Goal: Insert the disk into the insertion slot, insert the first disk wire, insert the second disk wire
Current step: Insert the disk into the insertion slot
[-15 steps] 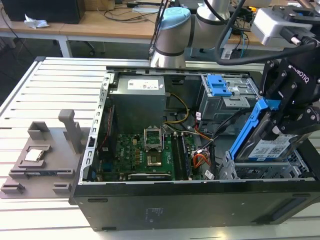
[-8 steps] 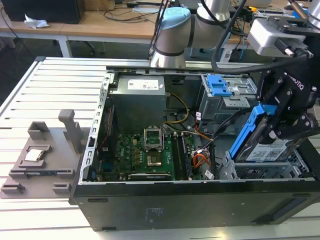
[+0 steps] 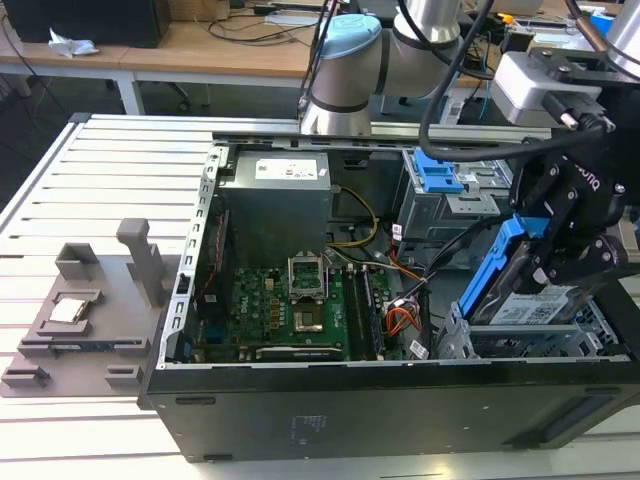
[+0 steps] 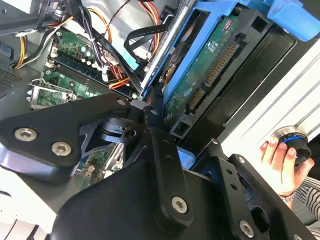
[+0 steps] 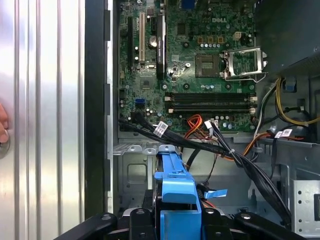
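Black gripper (image 3: 562, 262) clamped on the disk (image 3: 528, 305), lower right of the exterior view, tilted above the insertion slot (image 3: 500, 345).
Likely rigid, weighty, shock-sensitive; best held by the edges of its blue carrier (image 5: 176, 195).

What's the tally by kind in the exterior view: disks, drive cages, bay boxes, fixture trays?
1 disk, held in the gripper
1 insertion slot cage
1 grey bay box with a blue latch
1 grey fixture tray
Total: 4
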Robot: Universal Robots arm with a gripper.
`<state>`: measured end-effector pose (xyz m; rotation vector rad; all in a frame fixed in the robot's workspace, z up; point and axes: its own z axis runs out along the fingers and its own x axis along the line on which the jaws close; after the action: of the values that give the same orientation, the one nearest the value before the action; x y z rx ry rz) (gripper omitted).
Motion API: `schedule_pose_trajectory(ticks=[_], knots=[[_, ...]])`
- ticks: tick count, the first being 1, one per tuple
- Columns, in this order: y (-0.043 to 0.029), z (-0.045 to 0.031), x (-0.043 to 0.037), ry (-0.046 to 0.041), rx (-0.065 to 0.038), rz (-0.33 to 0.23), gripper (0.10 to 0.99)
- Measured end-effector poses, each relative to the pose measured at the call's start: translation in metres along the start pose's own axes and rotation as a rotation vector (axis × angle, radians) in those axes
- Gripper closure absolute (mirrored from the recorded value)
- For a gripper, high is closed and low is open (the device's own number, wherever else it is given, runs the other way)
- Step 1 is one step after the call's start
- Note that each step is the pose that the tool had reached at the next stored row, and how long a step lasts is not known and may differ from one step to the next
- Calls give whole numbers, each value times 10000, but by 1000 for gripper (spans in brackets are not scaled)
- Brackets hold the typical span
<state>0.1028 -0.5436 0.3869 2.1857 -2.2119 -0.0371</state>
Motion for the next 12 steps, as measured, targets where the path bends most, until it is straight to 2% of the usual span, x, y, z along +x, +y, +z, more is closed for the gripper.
schedule_pose_trajectory(ticks=[6, 12], knots=[[-3, 71, -1, 1, 0, 0, 722], [-3, 76, 0, 2, 0, 1, 722]])
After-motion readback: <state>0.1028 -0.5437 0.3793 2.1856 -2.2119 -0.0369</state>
